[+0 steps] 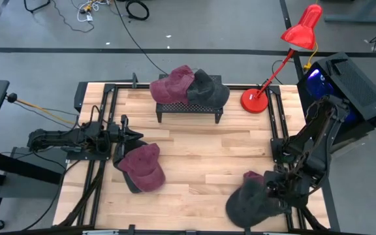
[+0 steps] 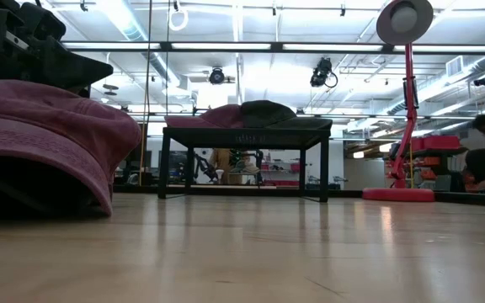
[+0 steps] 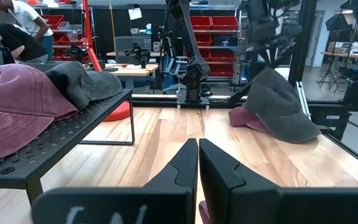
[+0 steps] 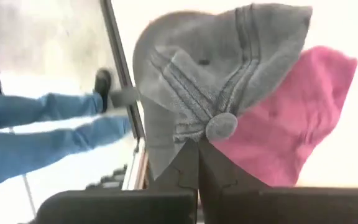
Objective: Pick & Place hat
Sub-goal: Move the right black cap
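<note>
My right gripper (image 4: 197, 144) is pinched on the grey hat (image 1: 250, 202) at about five o'clock above the table (image 1: 207, 153), fingers meeting just under the crown button, which I judge is the firmest bit of fabric to lift by without the cloth slipping. The hat droops from that pinch over a maroon hat (image 1: 251, 176) lying partly beneath it, so I expect to lower it from here and let it go over the maroon one. My left gripper (image 1: 128, 135) waits at nine o'clock with its fingers pressed together and holding nothing, well above the wood, just beside another maroon hat (image 1: 143, 167) that sits at seven o'clock. At twelve o'clock the black rack (image 1: 188, 108) already carries a maroon and a grey hat side by side, which doesn't read to me as the goal for what I hold, as free space on it looks scarce. The red lamp (image 1: 279, 62) stands at two o'clock, near the rack's right end, so a carry from my side should keep clear of its stem
</note>
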Controlling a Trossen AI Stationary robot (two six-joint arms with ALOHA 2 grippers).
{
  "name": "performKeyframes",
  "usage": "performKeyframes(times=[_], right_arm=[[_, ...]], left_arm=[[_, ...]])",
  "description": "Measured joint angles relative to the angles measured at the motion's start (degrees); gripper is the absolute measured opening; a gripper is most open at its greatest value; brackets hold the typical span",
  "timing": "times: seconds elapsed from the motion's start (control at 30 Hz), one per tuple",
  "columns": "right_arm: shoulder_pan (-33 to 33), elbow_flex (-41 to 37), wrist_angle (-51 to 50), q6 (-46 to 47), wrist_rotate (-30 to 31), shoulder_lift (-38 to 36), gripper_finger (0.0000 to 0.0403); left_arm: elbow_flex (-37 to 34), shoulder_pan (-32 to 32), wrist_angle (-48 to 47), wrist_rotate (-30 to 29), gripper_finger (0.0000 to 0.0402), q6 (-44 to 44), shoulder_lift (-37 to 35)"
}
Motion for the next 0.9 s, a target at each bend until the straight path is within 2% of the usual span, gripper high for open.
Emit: performKeyframes(times=[0.3, 0.6, 0.77, 0.9], right_arm=[[-4.13, 5.72, -1.74, -9.90, 8.20, 0.00, 0.0000], [-8.44, 10.48, -1.79, -19.00, 12.26, -0.02, 0.0000], [-9.06, 10.25, -1.88, -18.82, 12.14, -0.02, 0.0000], [-9.03, 8.99, -2.02, -13.47, 10.33, 0.00, 0.0005]], left_arm=[[-0.01, -0.01, 0.00, 0.00, 0.0021, 0.00, 0.00], [0.01, -0.01, 0.00, 0.00, 0.0021, -0.02, 0.00], [-0.01, 0.01, 0.00, 0.00, 0.0021, 0.00, 0.00], [0.01, 0.00, 0.00, 0.00, 0.0021, 0.00, 0.00]])
